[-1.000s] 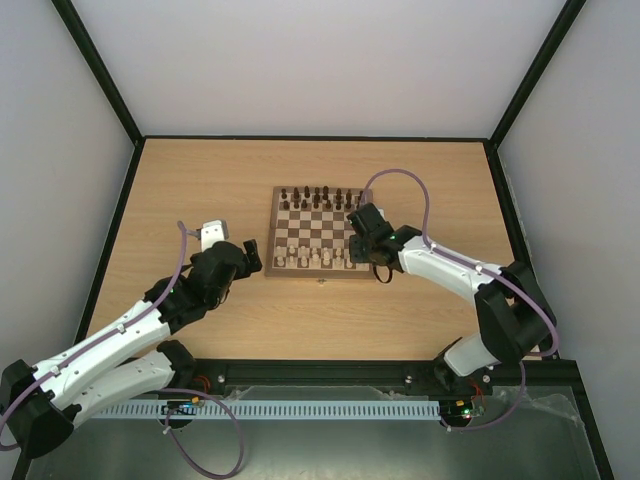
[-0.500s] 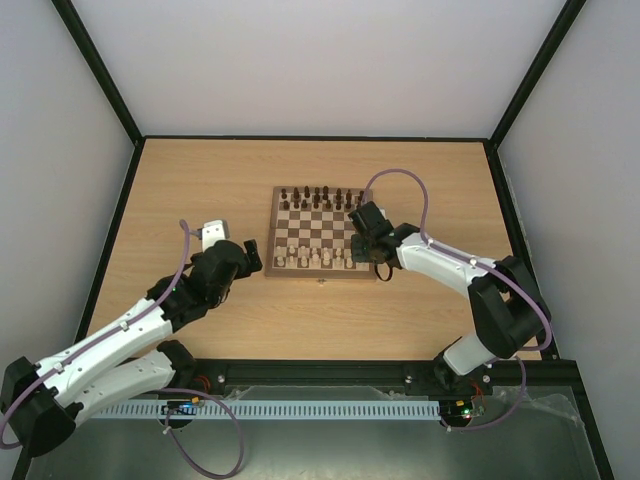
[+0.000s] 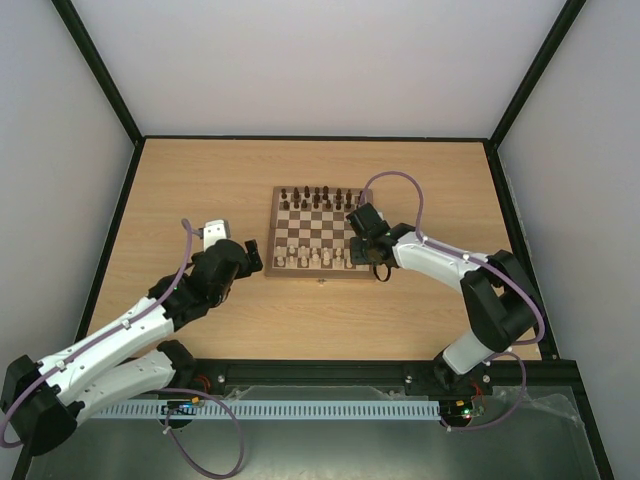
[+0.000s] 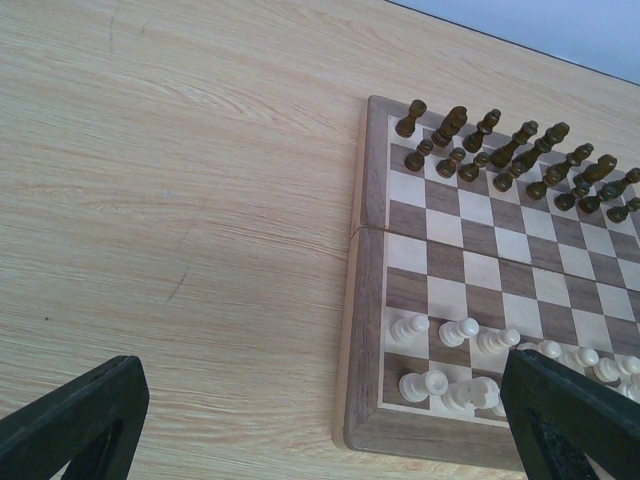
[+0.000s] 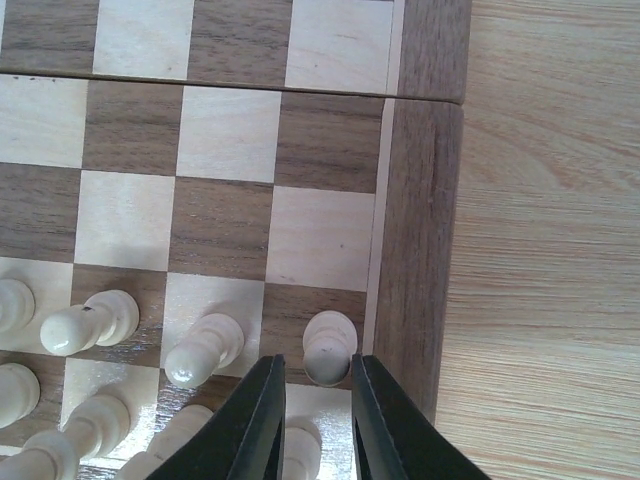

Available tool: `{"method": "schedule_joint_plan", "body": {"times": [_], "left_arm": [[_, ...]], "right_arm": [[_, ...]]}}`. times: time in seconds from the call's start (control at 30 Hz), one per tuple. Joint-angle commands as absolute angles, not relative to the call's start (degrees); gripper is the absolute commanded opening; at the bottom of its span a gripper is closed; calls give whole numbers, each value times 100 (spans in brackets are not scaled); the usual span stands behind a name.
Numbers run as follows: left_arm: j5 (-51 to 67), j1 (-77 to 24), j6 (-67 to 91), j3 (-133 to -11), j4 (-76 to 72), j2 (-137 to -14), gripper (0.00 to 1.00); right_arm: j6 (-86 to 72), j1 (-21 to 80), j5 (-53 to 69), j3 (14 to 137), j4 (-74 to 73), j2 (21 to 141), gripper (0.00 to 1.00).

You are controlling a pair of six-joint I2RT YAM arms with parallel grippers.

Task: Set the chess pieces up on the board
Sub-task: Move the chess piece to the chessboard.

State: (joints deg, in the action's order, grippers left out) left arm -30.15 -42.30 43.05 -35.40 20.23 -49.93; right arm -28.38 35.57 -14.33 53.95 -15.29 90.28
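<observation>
The board point(image 3: 271, 232) lies mid-table. Cream chess pieces point(image 3: 314, 258) fill its two near rows and dark brown pieces point(image 3: 320, 197) its two far rows. My right gripper point(image 3: 363, 247) hovers over the board's near right corner. In the right wrist view its fingers point(image 5: 262, 410) straddle the head of a cream pawn point(image 5: 329, 347) standing on a dark square by the border point(image 5: 420, 220), with a thin gap showing on the left side. My left gripper point(image 3: 250, 256) is wide open and empty just left of the board; its view shows the near left corner pieces point(image 4: 425, 383).
Bare wooden table point(image 3: 200, 190) surrounds the board, bounded by a black frame and grey walls. A purple cable point(image 3: 400, 180) loops above the right arm over the board's right edge.
The right arm has shifted a little, its gripper edging slightly farther and left over the near right corner. The left arm has hardly moved.
</observation>
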Motion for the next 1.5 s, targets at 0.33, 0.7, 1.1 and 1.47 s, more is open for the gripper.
{"method": "schedule_joint_plan", "body": {"times": [0.33, 0.7, 1.1, 1.47], "left_arm": [[-2998, -4166, 4232, -3484, 1863, -5145, 100], [-2979, -4166, 4253, -3488, 1867, -5132, 99], [-2953, -4159, 4254, -3496, 1822, -5201, 100], [-2931, -4166, 4254, -3509, 1793, -5251, 100]], "right_arm": [[-2738, 3516, -1300, 5555, -1626, 9071, 14], [-2733, 3518, -1231, 5525, -1600, 9021, 13], [-2733, 3516, -1266, 5523, -1569, 8917, 13], [-2722, 3516, -1261, 5519, -1564, 8985, 18]]}}
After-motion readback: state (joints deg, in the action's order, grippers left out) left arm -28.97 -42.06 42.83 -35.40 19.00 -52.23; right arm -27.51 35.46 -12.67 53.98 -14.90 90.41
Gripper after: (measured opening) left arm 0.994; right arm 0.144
